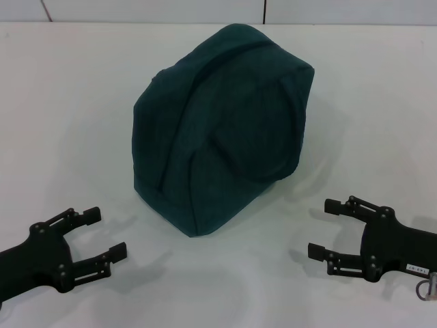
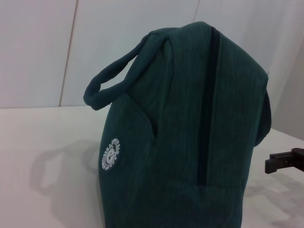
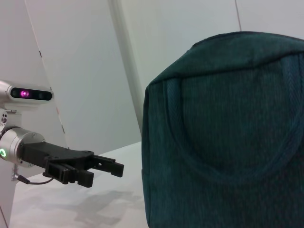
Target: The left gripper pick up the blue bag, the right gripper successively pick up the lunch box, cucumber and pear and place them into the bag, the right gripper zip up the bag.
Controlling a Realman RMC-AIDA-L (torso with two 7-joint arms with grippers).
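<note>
Two grippers rest low at the near edge of your white table [image 1: 61,102]. Left gripper [image 1: 102,238] sits near left, fingers spread and holding nothing. Right gripper [image 1: 326,229] sits near right, fingers likewise spread and holding nothing. Between and beyond them stands the blue bag [image 1: 222,126], closed, touched by neither.

You have a plain white counter [image 1: 68,102] as the work surface, matte, carrying soft grey shadows. Behind it stands a white panelled wall [image 1: 136,10], its panels divided by thin vertical seams. In the left wrist view the wall [image 2: 38,47] shows two such seams.
</note>
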